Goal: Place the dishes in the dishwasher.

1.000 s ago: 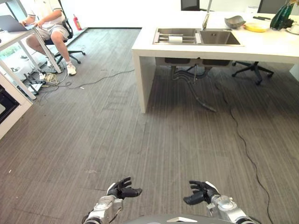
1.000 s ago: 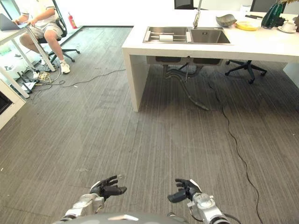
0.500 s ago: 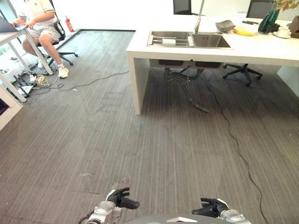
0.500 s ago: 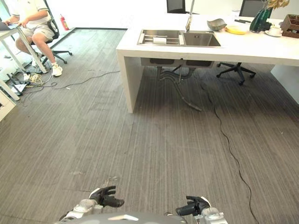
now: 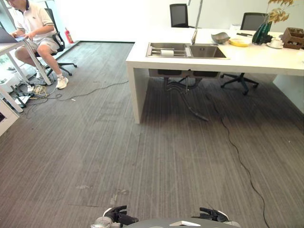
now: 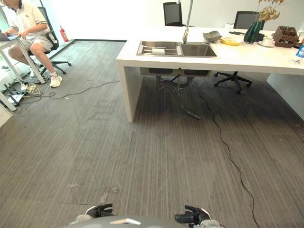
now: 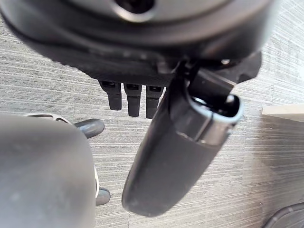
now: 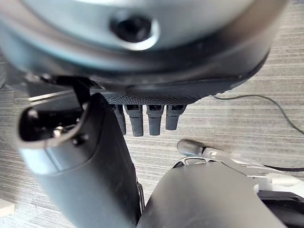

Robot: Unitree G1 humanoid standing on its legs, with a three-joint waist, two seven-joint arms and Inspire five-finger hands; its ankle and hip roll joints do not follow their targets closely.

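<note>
Both hands have sunk toward the bottom edge of the head views since a second ago, while the whole scene has slid as the camera lifted, so the white surface (image 5: 247,57) now shows more of its far side. The left hand (image 5: 116,217) and right hand (image 5: 212,214) hang low and close to the body with nothing in them; each wrist view shows straight, relaxed fingers (image 7: 127,97) over bare carpet, so both are open and empty. That low carry looks like a walking posture rather than a reach, since the surface is well apart from the robot across the floor (image 5: 95,142), a grey ribbed carpet.

The dishes sit at the surface's far edge, beside the sink (image 5: 186,49): a dull metal bowl (image 5: 220,37), rounded and shallow, then a flat yellow plate (image 5: 238,42), and nearer the right corner a white cup on a saucer (image 5: 276,42). A dark green vase (image 5: 261,33) and a brown slatted crate (image 5: 293,37) stand by them. The sink is a twin steel basin with a tall tap. I cannot make out a dishwasher. A person (image 5: 33,28) sits at a desk to the left.
</note>
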